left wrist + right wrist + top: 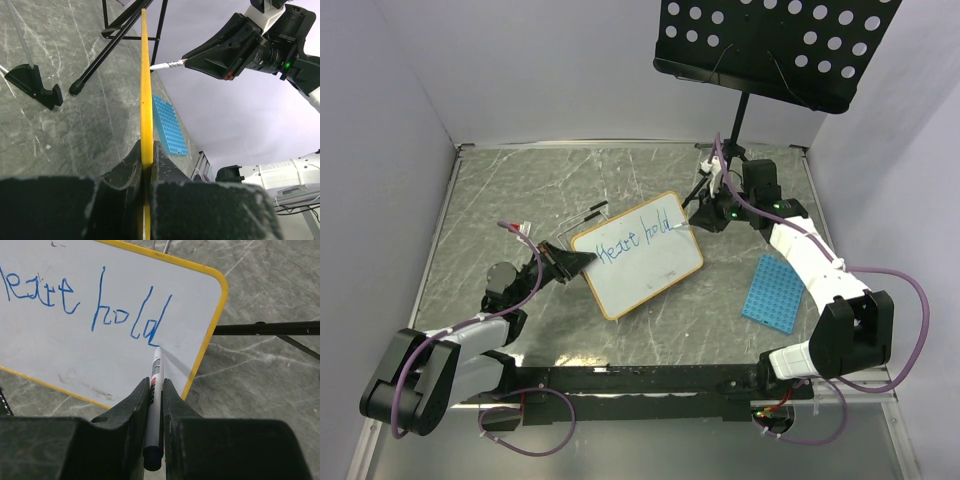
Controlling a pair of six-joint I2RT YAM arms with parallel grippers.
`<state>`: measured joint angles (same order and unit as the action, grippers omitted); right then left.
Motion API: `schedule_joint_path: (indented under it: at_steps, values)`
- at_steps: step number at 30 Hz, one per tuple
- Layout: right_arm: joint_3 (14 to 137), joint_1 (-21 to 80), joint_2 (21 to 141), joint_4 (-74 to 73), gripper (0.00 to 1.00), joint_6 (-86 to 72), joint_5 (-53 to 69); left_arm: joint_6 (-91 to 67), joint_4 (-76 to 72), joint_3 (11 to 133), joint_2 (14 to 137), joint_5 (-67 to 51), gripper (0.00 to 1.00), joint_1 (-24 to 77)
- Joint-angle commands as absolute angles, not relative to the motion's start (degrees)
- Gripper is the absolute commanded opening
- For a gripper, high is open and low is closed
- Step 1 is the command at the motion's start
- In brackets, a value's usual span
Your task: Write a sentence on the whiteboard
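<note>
The whiteboard (655, 272) sat near the middle of the table (510, 190), its left edge clamped in the left gripper (568, 259). The right gripper (703, 214) pinched a marker (155, 390), whose tip touched the blue writing (112, 315) at the end of "hold".

sentence (98, 300) start cut off at left edge, whiteboard (146, 100) face hidden edge-on

1. The left arm (470, 340) lies low, stretched forward.
2. The left gripper (146, 150) is pinched tight on the whiteboard (145, 95) edge, which runs straight ahead from between its fingers.
3. The right arm (810, 262) folds at the elbow, forearm reaching inward.
4. The right gripper (156, 386) clamps a marker (156, 364), its tip ahead of the fingertips.
</note>
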<state>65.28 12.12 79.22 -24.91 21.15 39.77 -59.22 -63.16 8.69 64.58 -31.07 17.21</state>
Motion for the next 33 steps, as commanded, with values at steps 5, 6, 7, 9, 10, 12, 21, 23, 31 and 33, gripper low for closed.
schedule_joint_path:
  at_steps: [5, 6, 7, 9, 10, 12, 21, 23, 31, 33]
  values:
    - [69.26, 10.81, 76.47, -22.68, 0.0, 19.51, 40.52, -60.56, -72.6, 9.67, 62.58, -31.73, 0.01, 17.14]
    - [69.34, 10.72, 76.64, -22.59, 0.0, 19.34, 40.52, -60.64, -72.6, 9.67, 62.58, -31.73, 0.01, 17.14]
    - [69.35, 10.72, 76.73, -22.24, 0.0, 19.25, 40.26, -60.64, -72.77, 9.67, 62.67, -31.64, 0.01, 17.14]
    - [69.52, 10.72, 77.08, -21.8, 0.0, 18.99, 39.82, -60.82, -73.12, 9.67, 62.84, -31.9, 0.01, 17.14]
    - [69.52, 10.72, 77.34, -21.62, 0.0, 18.9, 39.64, -60.91, -73.3, 9.49, 62.93, -31.9, 0.01, 17.14]
    - [69.87, 10.72, 77.96, -21.36, 0.0, 18.63, 39.46, -61.0, -73.39, 9.58, 62.93, -32.17, 0.01, 17.14]
    - [70.75, 10.72, 79.8, -20.57, 0.0, 17.76, 40.43, -61.17, -74.09, 9.67, 63.28, -32.52, 0.01, 17.05]
    - [70.75, 10.81, 79.72, -20.3, 0.0, 17.58, 41.22, -61.26, -74.35, 9.67, 63.54, -32.52, 0.01, 17.05]
    - [70.49, 10.9, 80.07, -22.06, 0.0, 18.37, 42.27, -61.43, -74.88, 9.67, 63.98, -32.26, 0.01, 17.14]
    - [70.05, 10.99, 80.16, -22.24, 0.0, 18.63, 42.45, -61.61, -75.23, 9.58, 64.16, -32.26, 0.01, 17.05]
